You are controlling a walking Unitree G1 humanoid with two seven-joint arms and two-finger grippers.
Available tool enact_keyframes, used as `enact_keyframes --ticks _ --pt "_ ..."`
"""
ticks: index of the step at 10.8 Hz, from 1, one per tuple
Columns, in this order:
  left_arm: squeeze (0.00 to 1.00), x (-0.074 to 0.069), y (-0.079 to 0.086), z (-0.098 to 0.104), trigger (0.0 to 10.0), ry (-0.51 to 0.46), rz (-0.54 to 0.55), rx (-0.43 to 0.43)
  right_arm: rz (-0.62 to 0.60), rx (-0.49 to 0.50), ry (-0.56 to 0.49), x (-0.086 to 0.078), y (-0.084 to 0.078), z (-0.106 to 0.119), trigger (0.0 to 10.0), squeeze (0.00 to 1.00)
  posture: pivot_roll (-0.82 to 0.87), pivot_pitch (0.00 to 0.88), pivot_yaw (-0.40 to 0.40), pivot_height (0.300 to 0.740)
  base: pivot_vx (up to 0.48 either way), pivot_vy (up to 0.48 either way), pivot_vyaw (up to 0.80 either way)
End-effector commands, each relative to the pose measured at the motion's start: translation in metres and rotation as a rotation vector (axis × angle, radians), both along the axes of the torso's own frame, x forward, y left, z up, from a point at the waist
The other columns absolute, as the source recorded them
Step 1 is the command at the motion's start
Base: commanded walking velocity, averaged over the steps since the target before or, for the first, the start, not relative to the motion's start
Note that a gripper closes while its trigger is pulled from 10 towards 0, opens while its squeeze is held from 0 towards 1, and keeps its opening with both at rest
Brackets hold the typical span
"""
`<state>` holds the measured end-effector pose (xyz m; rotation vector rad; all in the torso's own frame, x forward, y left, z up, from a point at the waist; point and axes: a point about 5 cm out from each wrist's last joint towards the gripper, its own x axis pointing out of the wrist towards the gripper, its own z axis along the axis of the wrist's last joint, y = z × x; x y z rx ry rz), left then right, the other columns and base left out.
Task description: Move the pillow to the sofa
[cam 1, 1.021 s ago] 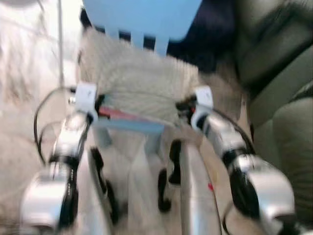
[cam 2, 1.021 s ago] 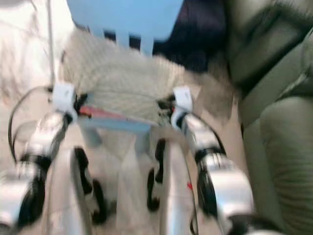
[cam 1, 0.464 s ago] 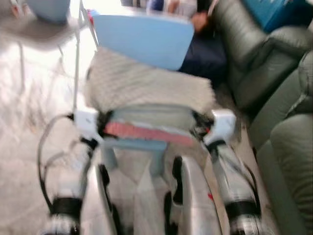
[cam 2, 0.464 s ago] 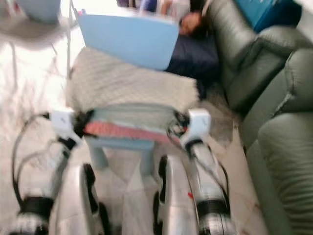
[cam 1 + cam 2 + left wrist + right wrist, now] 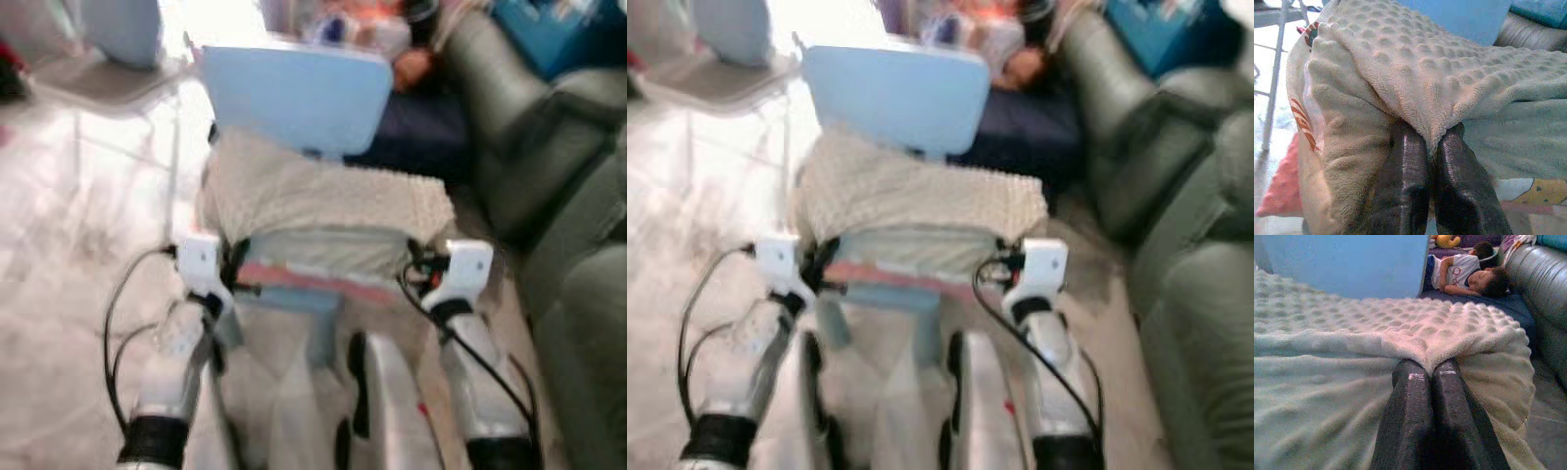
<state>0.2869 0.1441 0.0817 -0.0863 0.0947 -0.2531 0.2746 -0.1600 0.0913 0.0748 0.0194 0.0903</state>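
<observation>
I held one pillow (image 5: 323,211), a cream one with a bumpy fleece cover, between my two grippers. It lay over the seat of one light blue chair (image 5: 299,93), its far edge against the chair's backrest. My left gripper (image 5: 1427,147) was pinched together on the pillow's near left corner, the fleece edge caught between the two black fingers (image 5: 1408,181). My right gripper (image 5: 1429,369) was likewise clamped on the near right corner, its two fingers (image 5: 1449,416) pressed together under the fleece fold. A red-and-cream printed edge showed under the pillow at the chair's front. The grey-green sofa (image 5: 578,225) stood to my right, apart from the pillow. Beyond the chair two people (image 5: 1469,274) lay on a dark blue mat (image 5: 416,127).
</observation>
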Motion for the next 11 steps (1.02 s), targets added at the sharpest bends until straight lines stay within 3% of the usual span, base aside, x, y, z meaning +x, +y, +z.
enact_keyframes --ticks 1,6,10,11 --pt "0.00 0.002 -0.002 0.010 10.0 -0.033 -0.021 0.002 -0.015 -0.008 -0.040 0.003 -0.002 0.013 10.0 0.00 -0.03 0.030 -0.073 0.537 0.000 0.000 0.00" --pt "0.00 0.010 -0.006 0.014 10.0 -0.035 -0.031 0.022 -0.028 -0.007 -0.042 0.009 -0.004 0.019 10.0 0.00 -0.04 0.036 -0.071 0.632 0.000 0.000 0.00" --pt "0.00 0.012 -0.014 0.013 10.0 0.025 -0.087 -0.074 -0.050 -0.016 -0.043 0.009 -0.006 0.021 10.0 0.00 -0.05 0.043 -0.063 0.702 0.000 0.000 0.00" --pt "0.00 0.014 -0.012 0.012 10.0 0.024 -0.072 -0.052 -0.057 -0.033 -0.038 0.010 -0.008 0.019 10.0 0.00 -0.05 0.043 -0.062 0.722 0.000 0.000 0.00"
